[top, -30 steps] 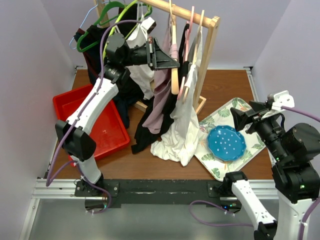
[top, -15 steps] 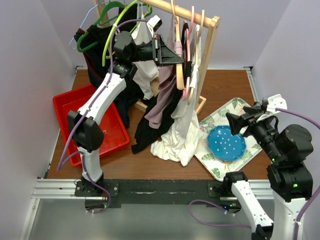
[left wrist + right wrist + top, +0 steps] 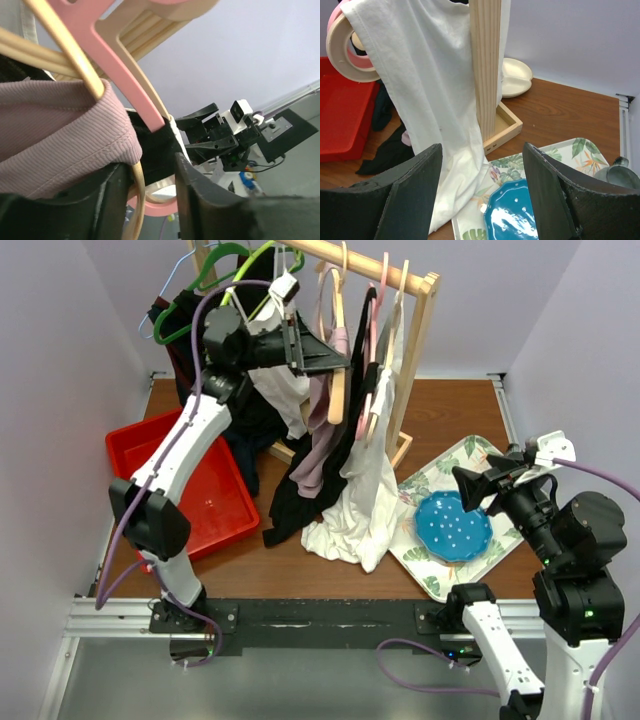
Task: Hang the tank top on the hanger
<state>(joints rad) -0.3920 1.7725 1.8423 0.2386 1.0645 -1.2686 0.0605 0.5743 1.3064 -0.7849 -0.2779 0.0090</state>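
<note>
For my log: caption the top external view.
Left gripper beside wooden hanger carrying the mauve tank top; right gripper open.

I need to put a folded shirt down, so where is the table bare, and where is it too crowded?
Two bare patches of table: the back right corner, between the rack's post and the floral tray; and the front strip between the red bin and the white garment. Left of the post, draped clothes crowd it.

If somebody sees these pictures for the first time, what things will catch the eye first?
The wooden clothes rack at the back, crowded with garments, where the left gripper reaches up at the hanger carrying the mauve tank top. Then the bright colours: a red bin on the left, a blue plate on a floral tray on the right, near the right gripper.
</note>
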